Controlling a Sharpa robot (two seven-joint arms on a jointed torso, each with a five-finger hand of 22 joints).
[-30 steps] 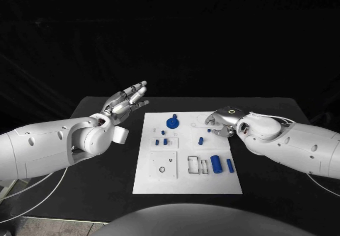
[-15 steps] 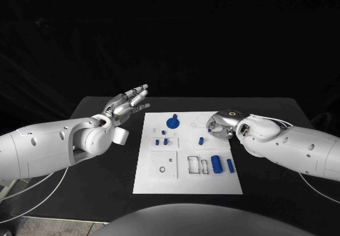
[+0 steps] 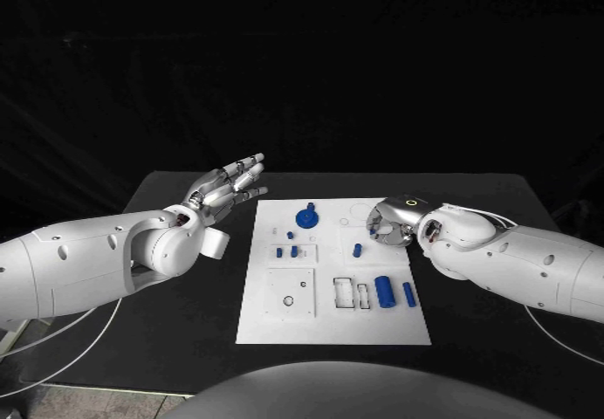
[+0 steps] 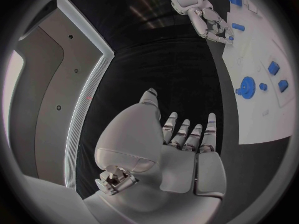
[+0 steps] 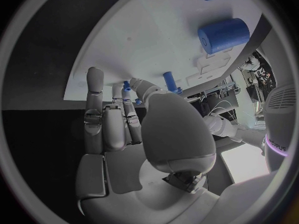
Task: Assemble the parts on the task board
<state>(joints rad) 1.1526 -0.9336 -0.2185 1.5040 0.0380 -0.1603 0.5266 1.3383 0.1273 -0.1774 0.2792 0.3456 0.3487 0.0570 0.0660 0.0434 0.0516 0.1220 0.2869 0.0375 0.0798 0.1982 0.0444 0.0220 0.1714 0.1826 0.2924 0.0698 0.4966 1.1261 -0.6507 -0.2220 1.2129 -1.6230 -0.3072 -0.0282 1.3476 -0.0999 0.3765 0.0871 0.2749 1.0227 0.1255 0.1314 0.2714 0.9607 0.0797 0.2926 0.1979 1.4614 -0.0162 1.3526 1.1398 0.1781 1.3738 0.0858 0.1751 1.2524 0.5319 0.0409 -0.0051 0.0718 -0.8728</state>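
The white task board lies mid-table. On it stand a blue gear, a few small blue pieces, a blue peg and two blue cylinders side by side. My right hand hangs over the board's far right edge, fingers curled down. In the right wrist view its thumb and a finger pinch a small blue part just above the board. My left hand is raised off the board's far left corner, fingers spread, holding nothing.
Bare black table surrounds the board on all sides. Recessed slots sit beside the cylinders, and a square plate with holes lies at the board's left. In the left wrist view the gear and the right hand appear.
My right hand has shifted slightly inward over the board's far right edge, and its fingers have closed round the small blue part there. The left hand has barely moved.
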